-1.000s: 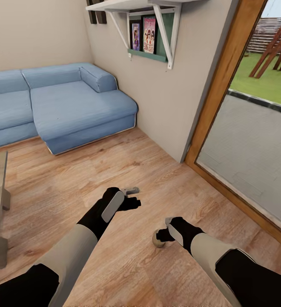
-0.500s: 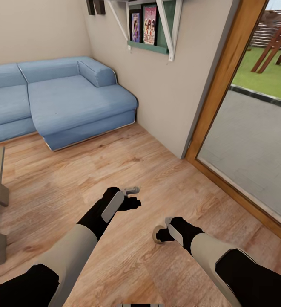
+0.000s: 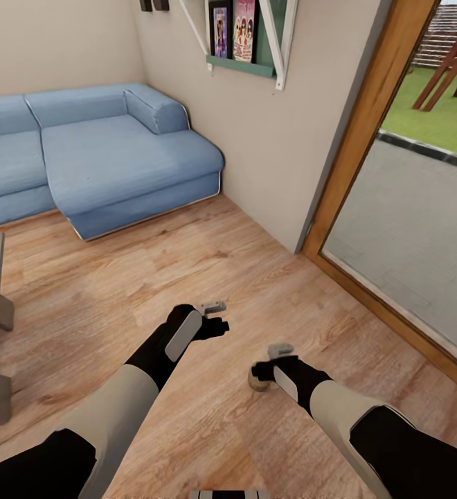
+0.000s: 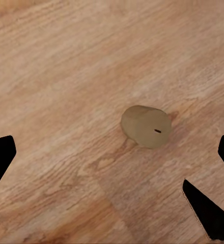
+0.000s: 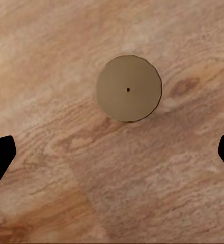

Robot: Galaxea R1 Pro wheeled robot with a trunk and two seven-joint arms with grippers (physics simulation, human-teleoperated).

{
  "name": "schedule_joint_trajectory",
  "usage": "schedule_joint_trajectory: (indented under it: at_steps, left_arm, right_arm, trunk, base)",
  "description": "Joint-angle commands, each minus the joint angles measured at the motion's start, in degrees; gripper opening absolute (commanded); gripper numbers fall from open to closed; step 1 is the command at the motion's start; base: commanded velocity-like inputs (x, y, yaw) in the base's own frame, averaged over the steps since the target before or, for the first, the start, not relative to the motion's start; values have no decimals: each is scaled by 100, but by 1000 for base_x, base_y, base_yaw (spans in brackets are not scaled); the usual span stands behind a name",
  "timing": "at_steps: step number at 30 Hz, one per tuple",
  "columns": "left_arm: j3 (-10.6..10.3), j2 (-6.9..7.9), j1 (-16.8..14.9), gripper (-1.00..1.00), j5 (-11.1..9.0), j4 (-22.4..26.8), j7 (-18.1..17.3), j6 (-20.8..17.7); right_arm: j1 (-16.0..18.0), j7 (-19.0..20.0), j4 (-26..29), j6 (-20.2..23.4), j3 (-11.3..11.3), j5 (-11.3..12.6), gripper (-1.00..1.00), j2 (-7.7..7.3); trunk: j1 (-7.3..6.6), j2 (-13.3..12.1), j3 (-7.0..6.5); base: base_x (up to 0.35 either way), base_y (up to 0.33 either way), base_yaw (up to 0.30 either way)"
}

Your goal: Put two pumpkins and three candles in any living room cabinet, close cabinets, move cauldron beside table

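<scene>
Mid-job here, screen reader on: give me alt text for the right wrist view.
A tan-brown candle stands upright on the wood floor, seen from straight above with a tiny dark dot at the centre of its round top. The dark fingertips of the right gripper sit spread at the frame's edges, touching nothing.

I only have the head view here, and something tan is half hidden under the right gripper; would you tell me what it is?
Observer: The right wrist view looks straight down on a candle, a tan disc with a tiny dark wick dot, standing on the wood floor.
Operator: Thank you. Are the right gripper's fingers around it?
Observer: No. The dark fingertips sit at the frame's edges, wide apart, clear of the candle.
Operator: Does the left wrist camera see it too?
Observer: Yes, at a slant, showing its short cylindrical side, with the left gripper's fingertips also spread and nothing between them.
</scene>
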State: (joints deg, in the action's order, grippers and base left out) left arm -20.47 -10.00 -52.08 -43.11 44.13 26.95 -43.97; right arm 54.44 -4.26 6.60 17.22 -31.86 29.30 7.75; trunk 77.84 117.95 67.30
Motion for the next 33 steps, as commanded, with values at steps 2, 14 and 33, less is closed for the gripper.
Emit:
schedule_joint_trajectory:
  at_steps: [2,14,33]
  left_arm:
    - [-9,0,-3,100,-57,3,56,6]
    - [-9,0,-4,100,-58,-1,56,12]
    - [-14,0,0,100,-58,0,-25,17]
  right_arm:
    - [-6,-27,11,-195,-49,59,100,-2]
    - [-21,-14,15,-329,-49,59,100,-2]
    - [-21,-15,16,-331,-57,59,100,-2]
  trunk:
    - [-1,2,23]
    - [-1,2,136]
    - [-1,2,315]
  base:
    - [0,0,0]
    - [0,0,0]
    - [0,0,0]
